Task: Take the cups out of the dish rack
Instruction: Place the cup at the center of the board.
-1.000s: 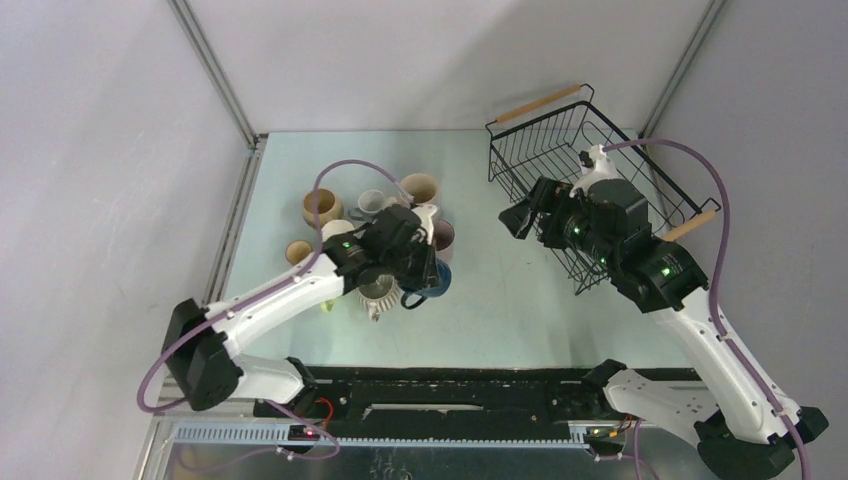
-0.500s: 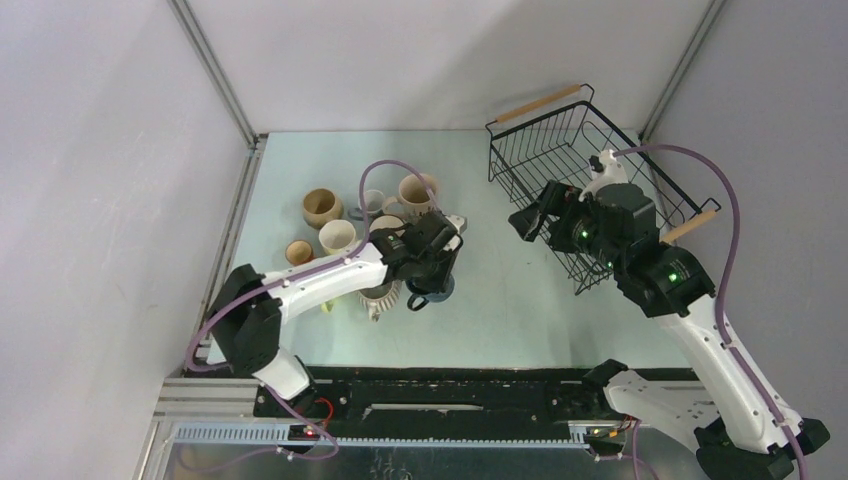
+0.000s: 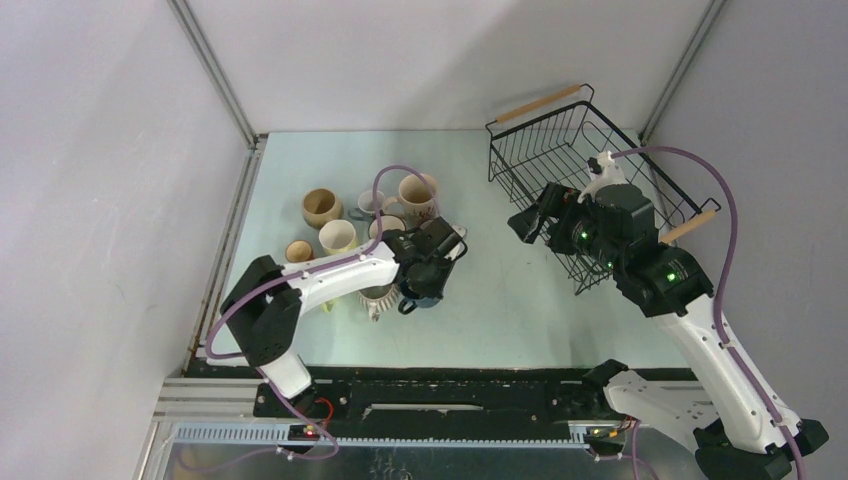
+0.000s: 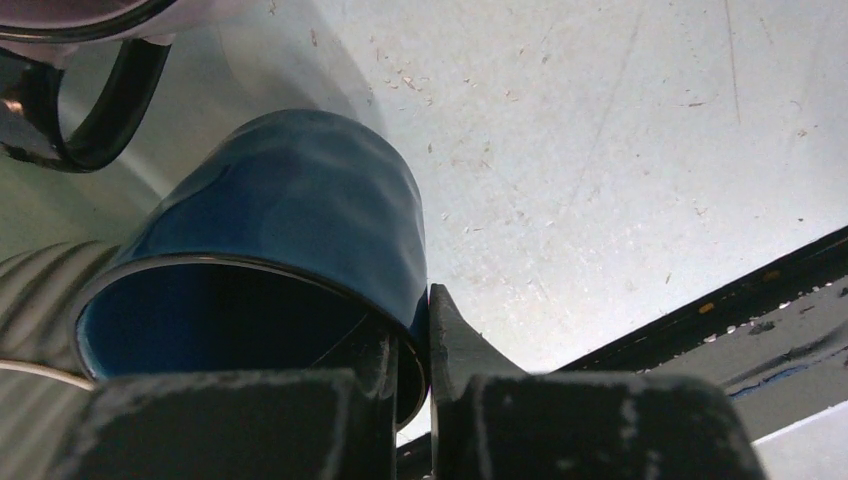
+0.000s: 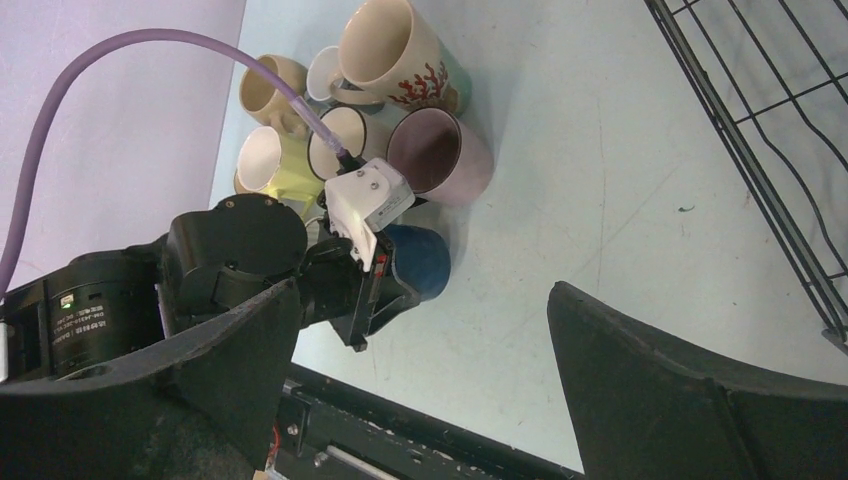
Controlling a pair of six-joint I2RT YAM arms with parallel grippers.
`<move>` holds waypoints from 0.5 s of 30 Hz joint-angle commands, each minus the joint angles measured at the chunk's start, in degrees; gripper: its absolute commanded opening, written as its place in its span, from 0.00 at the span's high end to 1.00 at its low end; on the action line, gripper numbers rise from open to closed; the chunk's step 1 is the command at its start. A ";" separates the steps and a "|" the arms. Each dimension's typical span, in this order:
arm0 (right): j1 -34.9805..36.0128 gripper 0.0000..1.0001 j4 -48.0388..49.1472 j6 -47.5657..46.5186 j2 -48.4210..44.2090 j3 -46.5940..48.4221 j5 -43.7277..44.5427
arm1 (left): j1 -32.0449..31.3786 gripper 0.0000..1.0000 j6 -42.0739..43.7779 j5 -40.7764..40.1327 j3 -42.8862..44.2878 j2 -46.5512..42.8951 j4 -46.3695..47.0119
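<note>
Between grey walls (image 3: 400, 60), cups (image 3: 417, 190) crowd a pale-green table (image 3: 510, 300).

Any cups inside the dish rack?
In the far half of the dish rack only bare wire shows, no cup. The right arm covers the near half, so that part cannot be checked.

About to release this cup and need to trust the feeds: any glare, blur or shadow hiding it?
Left wrist: dark blue cup sharp, mild sheen on its glaze, inside shadowed; left gripper soft and dark. Right wrist: cup clear, right gripper blurred in the foreground. Top external: even light, cup mostly hidden under the left gripper.
</note>
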 commanded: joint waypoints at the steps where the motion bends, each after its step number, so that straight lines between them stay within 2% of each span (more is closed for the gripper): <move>1: -0.28 0.00 1.09 0.52 -0.10 -0.04 -0.61 | -0.14 0.99 2.13 -1.82 4.86 0.09 0.95; 6: -0.30 0.00 0.86 0.66 0.37 -0.09 -0.63 | -0.10 0.97 2.27 -1.25 5.05 1.59 0.82; 15: -0.33 0.00 1.60 0.55 -0.24 -1.14 -0.98 | -0.12 0.82 2.00 -1.34 5.37 2.20 0.71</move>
